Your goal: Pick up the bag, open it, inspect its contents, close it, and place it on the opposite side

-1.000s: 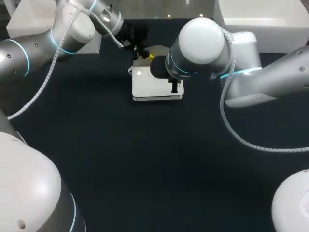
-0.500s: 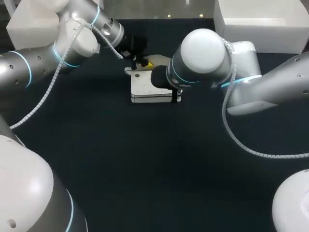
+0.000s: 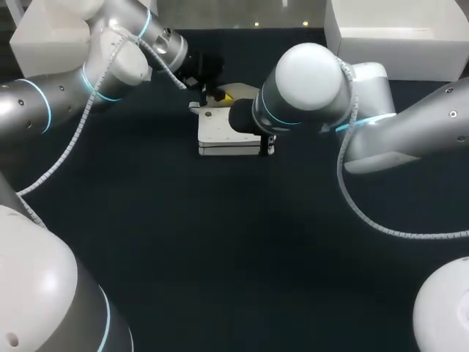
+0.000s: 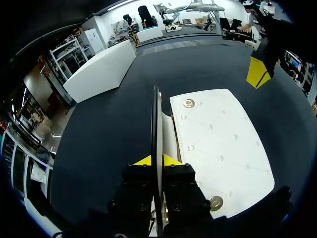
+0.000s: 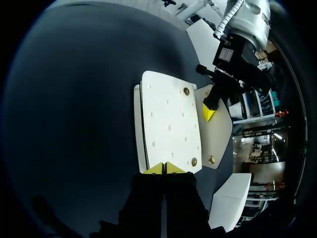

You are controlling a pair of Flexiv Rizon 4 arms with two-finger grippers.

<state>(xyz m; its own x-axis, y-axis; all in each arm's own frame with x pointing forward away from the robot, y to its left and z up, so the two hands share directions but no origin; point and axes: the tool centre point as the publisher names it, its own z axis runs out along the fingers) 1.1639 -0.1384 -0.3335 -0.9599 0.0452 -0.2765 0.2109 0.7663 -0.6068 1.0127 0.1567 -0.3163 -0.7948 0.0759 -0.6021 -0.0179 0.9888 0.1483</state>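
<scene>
Table [image 3: 220,242]: dark top, bears the bag. L arm [image 3: 110,59]: at bag's far side. R arm [image 3: 308,81]: over bag's right end. Bag [image 3: 223,132]: white, studded, lying flat near table's far-middle. Flap [image 5: 218,131]: cream, folded out off bag's far side. L gripper [image 4: 157,159]: yellow tips nipped tight on flap's edge (flap seen edge-on betw. them). R gripper [image 5: 165,168]: tips drawn together on bag's near edge, no gap visible. Snaps [image 4: 188,103]: gold, on bag's top face.
</scene>
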